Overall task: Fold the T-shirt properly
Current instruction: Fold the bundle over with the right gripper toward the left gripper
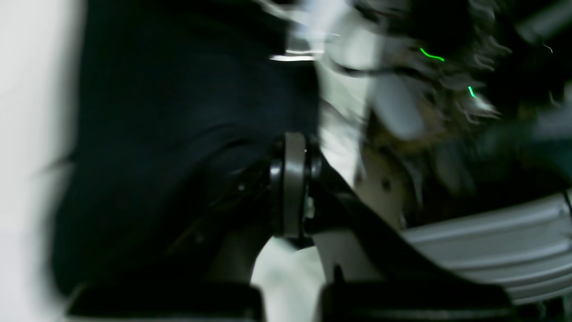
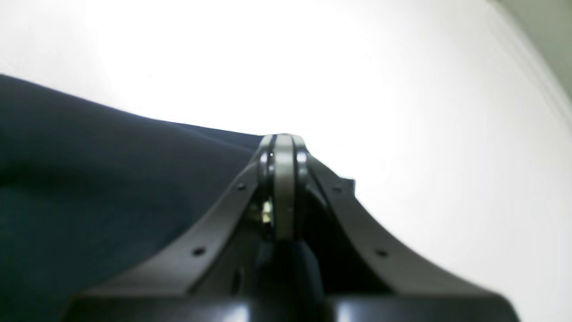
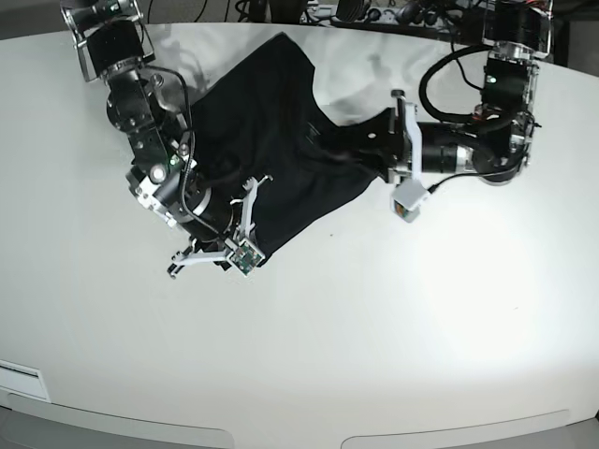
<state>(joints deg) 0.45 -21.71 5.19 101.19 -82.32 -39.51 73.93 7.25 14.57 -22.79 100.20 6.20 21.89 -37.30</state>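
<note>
The black T-shirt (image 3: 271, 122) is held up over the white table (image 3: 393, 327), stretched from the far middle toward the near left. In the base view my left gripper (image 3: 368, 154) is at the shirt's right edge, where the cloth is drawn up toward it. The blurred left wrist view shows that gripper (image 1: 292, 147) shut, with dark T-shirt (image 1: 178, 112) cloth beside and under it. My right gripper (image 3: 255, 247) sits at the shirt's near corner. In the right wrist view this gripper (image 2: 283, 143) is shut on the T-shirt (image 2: 111, 179) edge, with cloth showing between its fingers.
Cables and dark equipment (image 3: 374, 14) line the table's far edge. A white label (image 3: 19, 379) sits near the front left edge. The table's rounded front edge (image 3: 299, 435) runs along the bottom. Bare table top (image 2: 402, 89) lies past the right gripper.
</note>
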